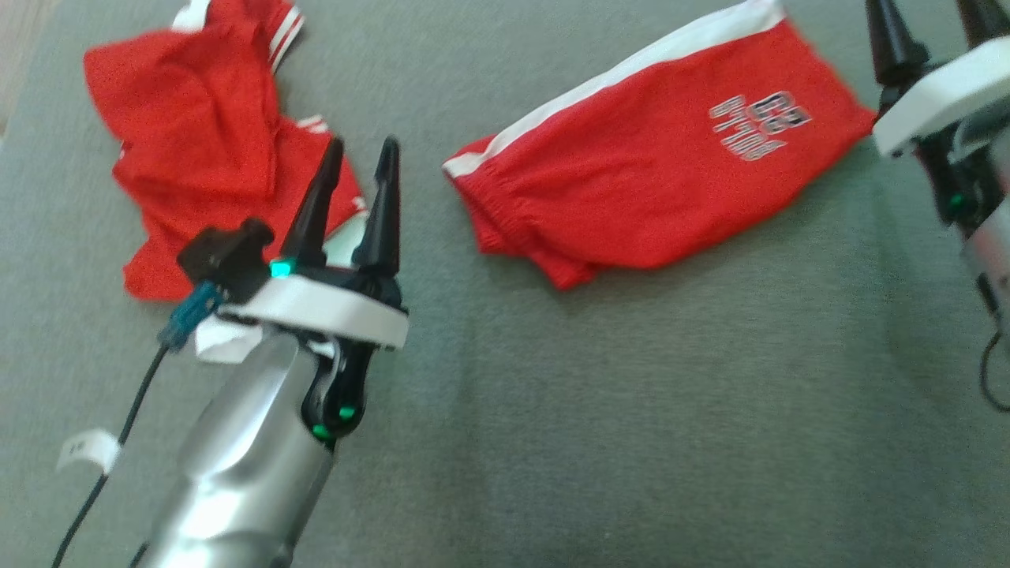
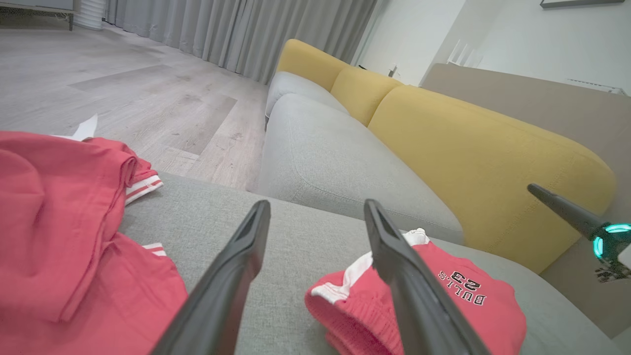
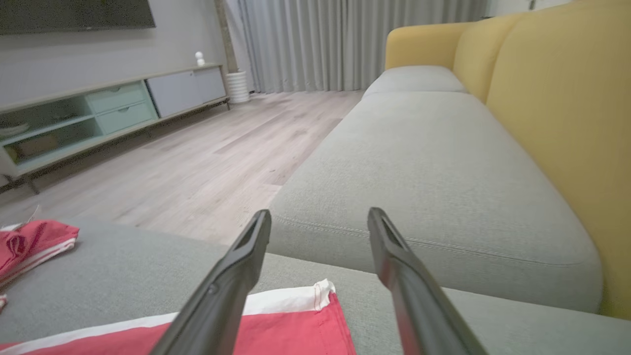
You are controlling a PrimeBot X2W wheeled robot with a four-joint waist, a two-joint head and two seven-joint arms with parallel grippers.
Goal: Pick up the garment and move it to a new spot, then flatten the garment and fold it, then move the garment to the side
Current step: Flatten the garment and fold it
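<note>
A folded red garment (image 1: 655, 181), shorts with a white side stripe and a "BULLS 23" print, lies flat on the grey cushion (image 1: 631, 410) right of centre. My left gripper (image 1: 361, 146) is open and empty, hovering left of the shorts and over the edge of a crumpled red jersey (image 1: 189, 134). My right gripper (image 1: 931, 20) is open at the far right, just past the shorts' printed end. Through the left wrist camera, the open left gripper (image 2: 318, 207) frames the shorts (image 2: 443, 301), with the jersey (image 2: 59, 231) to the left. Below the open right gripper (image 3: 319, 214) is the shorts' white-edged corner (image 3: 296, 330).
The cushion belongs to a grey sofa with a yellow backrest (image 2: 483, 153) behind it. Wooden floor (image 3: 172, 167) runs beyond the seat's edge toward a low cabinet (image 3: 98, 113) and curtains. A dark cable (image 1: 110, 465) with a white tag hangs beside my left forearm.
</note>
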